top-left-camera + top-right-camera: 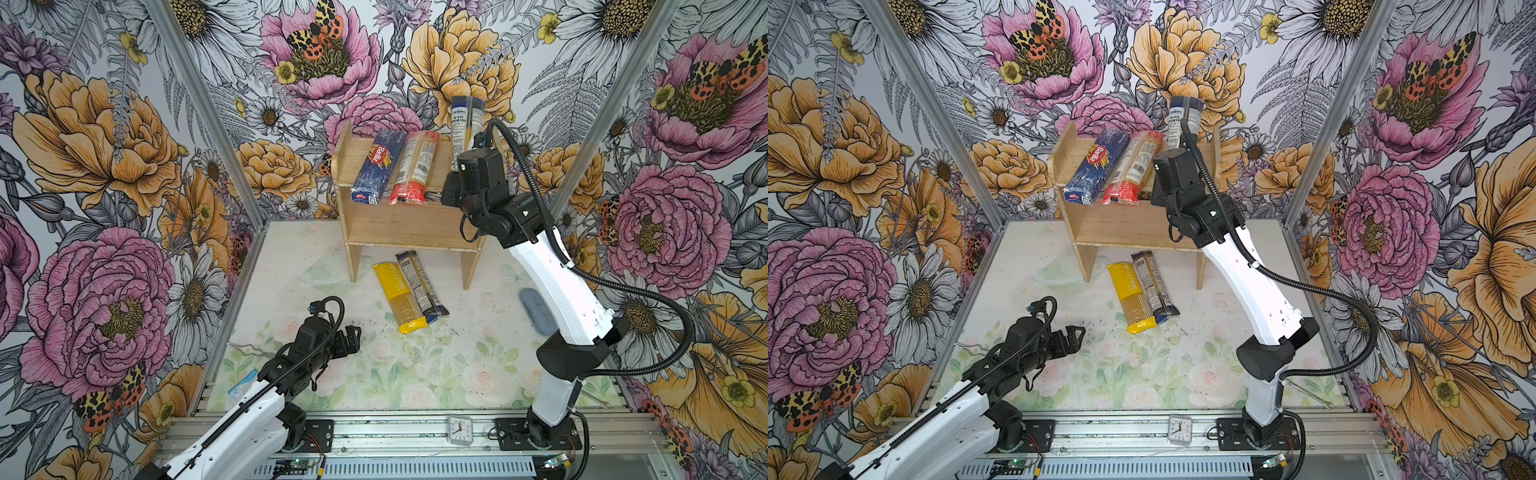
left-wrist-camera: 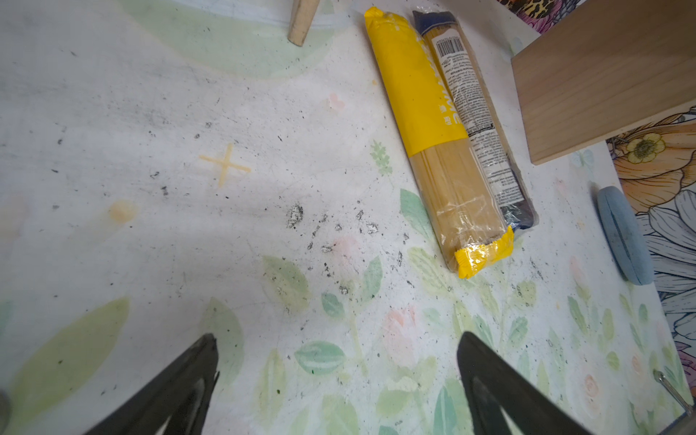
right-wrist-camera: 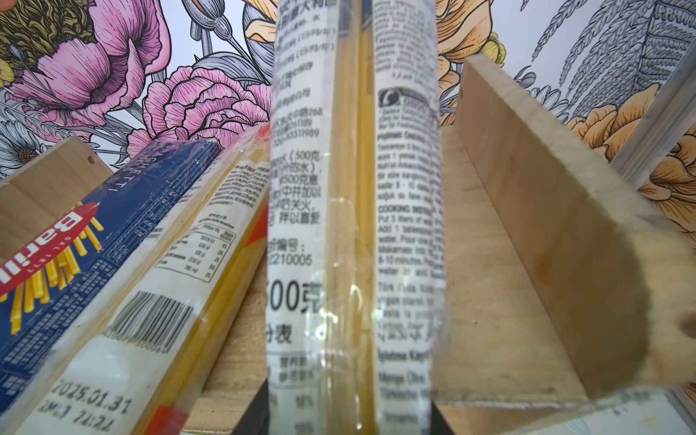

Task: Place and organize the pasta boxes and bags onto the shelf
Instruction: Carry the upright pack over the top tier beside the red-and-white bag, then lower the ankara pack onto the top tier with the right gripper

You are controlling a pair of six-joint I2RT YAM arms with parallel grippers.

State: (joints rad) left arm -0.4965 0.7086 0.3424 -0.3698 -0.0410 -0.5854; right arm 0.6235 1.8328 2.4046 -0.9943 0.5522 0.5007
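From my console I see a grey-blue oval pad lying flat near the right edge of the floral table cover. A small clear clock sits on the aluminium rail at the front in both top views. A white-blue packet, partly hidden, lies at the cover's left edge. A faint yellow cross marks the scuffed cover, and flowered wallpaper lines the walls
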